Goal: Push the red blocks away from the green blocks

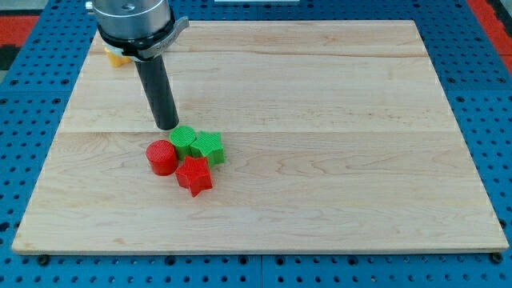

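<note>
Rod only, no gripper to report; my tip (166, 126) sat just above red cylinder (162, 157) and green cylinder (183, 141), apparently touching neither, risking dragging greens along.

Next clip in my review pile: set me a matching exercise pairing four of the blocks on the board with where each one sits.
Things:
1. red cylinder
2. red star
3. green star
4. yellow block

Places:
A. at the view's top left, mostly hidden behind the arm
B. rightmost block of the cluster
C. leftmost block of the cluster, just below my tip
D. lowest block of the cluster in the view

Pairs: 1-C, 2-D, 3-B, 4-A
</note>
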Robot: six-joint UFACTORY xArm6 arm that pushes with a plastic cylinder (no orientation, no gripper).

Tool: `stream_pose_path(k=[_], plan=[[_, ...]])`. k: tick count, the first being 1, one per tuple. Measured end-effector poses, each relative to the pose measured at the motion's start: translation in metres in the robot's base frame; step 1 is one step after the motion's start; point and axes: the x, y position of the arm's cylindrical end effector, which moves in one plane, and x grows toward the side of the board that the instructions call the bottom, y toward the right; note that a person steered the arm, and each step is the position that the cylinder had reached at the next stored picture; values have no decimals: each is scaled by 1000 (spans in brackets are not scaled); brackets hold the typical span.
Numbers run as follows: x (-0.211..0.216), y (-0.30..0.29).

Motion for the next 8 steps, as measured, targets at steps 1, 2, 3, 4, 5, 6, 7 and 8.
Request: stream_pose_path(k=[1,2,3,4,5,6,7,8], plan=[[0,26],[-9,70],[-26,119],[-26,161],[5,188],[67,179],[102,114],[108,29]])
